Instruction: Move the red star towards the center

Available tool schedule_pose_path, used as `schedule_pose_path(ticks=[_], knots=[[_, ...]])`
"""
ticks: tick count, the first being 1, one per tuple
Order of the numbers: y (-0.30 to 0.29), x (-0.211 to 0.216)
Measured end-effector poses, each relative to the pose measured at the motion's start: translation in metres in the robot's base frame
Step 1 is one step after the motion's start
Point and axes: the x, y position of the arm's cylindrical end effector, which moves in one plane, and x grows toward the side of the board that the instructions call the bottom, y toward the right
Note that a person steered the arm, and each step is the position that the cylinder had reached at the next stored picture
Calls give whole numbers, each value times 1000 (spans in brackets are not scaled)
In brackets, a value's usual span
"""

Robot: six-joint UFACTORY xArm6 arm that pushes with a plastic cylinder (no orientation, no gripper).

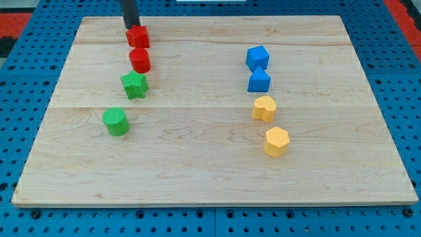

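Note:
The red star (pixel 138 36) lies near the view's top left of the wooden board (pixel 210 164). My tip (pixel 129 27) stands just above and to the left of the red star, touching or almost touching its upper left edge. A red cylinder (pixel 140 60) sits directly below the red star, close to it.
A green star (pixel 134 84) and a green cylinder (pixel 116 121) continue the left column downward. On the right stand a blue cube (pixel 258 57), a blue block (pixel 259 81), a yellow block (pixel 264 108) and a yellow hexagonal block (pixel 277 141). Blue pegboard surrounds the board.

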Motion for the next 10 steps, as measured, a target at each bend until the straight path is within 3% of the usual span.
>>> schedule_pose_path(ticks=[5, 6, 7, 9, 10], knots=[[84, 127], [97, 133], [100, 99], [220, 61], [229, 34]])
